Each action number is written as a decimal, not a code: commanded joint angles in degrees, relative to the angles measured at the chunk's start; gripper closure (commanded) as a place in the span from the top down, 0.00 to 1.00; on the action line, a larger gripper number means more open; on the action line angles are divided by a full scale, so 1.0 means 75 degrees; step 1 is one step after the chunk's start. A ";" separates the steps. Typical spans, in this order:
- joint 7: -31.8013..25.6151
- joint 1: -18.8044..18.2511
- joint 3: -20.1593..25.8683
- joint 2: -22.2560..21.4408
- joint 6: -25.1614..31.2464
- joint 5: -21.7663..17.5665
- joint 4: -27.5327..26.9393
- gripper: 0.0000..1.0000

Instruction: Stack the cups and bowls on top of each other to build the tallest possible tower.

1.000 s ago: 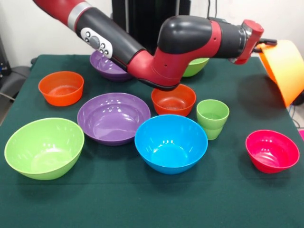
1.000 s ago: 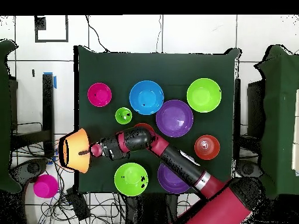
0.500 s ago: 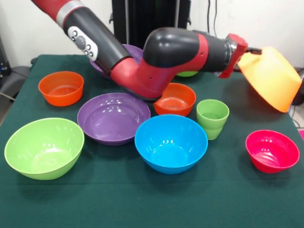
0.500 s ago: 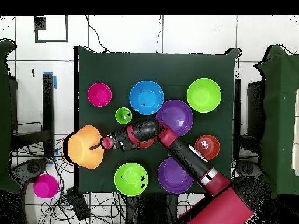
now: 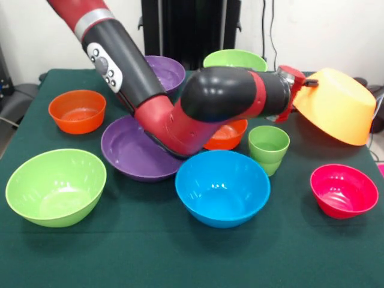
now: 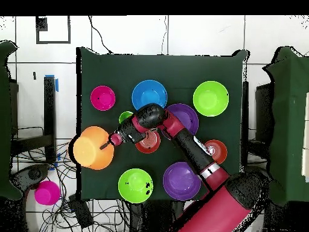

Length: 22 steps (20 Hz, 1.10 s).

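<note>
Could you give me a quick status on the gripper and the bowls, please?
Gripper shut on orange-yellow bowl, held tilted above the table. No stack begun. Green cup and pink-red bowl sit below.

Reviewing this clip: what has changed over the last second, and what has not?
The arm swung in over the table, carrying the orange-yellow bowl from beyond the table's edge to above the cloth; the bowl is still held, tilted, in the air. The blue bowl and the near purple bowl appear slightly nudged. The green cup, pink-red bowl and the other bowls stayed put.
</note>
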 commanded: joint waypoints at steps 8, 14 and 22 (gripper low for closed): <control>-0.1994 -0.0014 -0.0422 -0.0871 -0.0731 -0.0339 -0.1475 1.00; -0.1763 0.0055 -0.0560 -0.1169 -0.1225 -0.0616 -0.1550 1.00; -0.1636 0.0047 -0.0680 -0.1381 -0.1442 -0.0574 -0.1427 1.00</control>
